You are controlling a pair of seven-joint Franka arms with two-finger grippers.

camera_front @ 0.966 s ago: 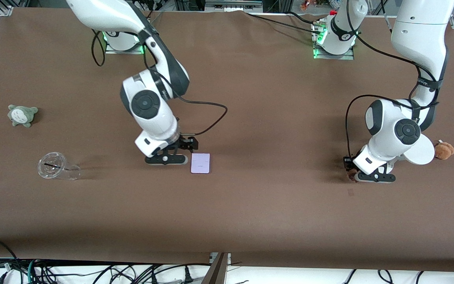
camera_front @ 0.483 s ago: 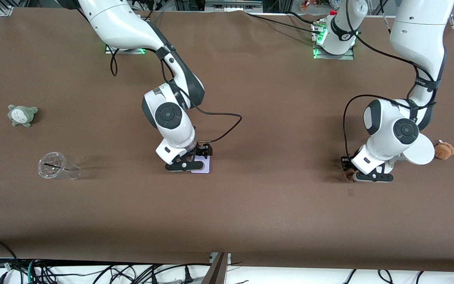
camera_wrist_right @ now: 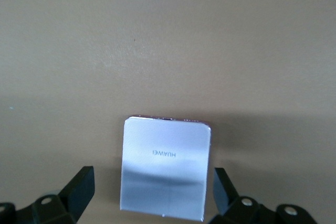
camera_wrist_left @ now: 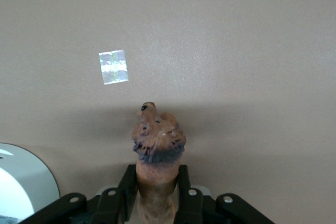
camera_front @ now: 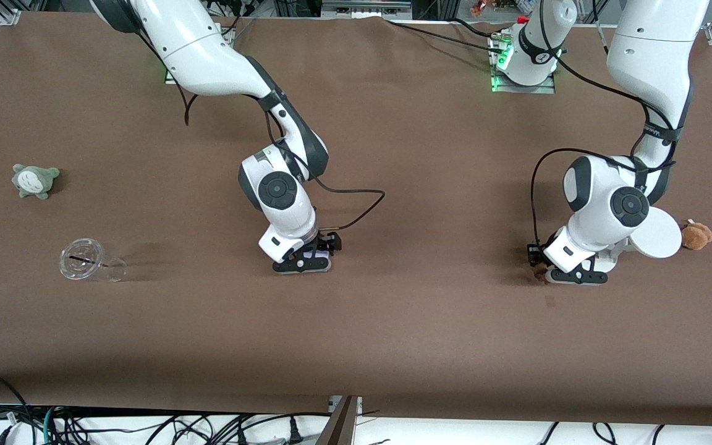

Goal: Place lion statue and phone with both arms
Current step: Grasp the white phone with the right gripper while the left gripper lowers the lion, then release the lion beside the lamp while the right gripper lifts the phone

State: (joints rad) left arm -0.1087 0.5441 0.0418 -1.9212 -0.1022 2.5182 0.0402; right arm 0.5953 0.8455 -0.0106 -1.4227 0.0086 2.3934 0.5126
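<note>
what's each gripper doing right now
Left gripper: shut on the lion.
Right gripper: open, jaws either side of the phone, not gripping it.

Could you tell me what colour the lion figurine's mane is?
Dark brown on the small orange-brown lion figurine; clearest in the left wrist view.

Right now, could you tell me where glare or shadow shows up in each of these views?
Right wrist view: the phone between the open right gripper reflects light in bands and shades the table along one edge. Left wrist view: the lion statue in the left gripper throws a broad soft shadow; a small shiny patch glints. Front view: both arms cast soft shadows on the table.
</note>
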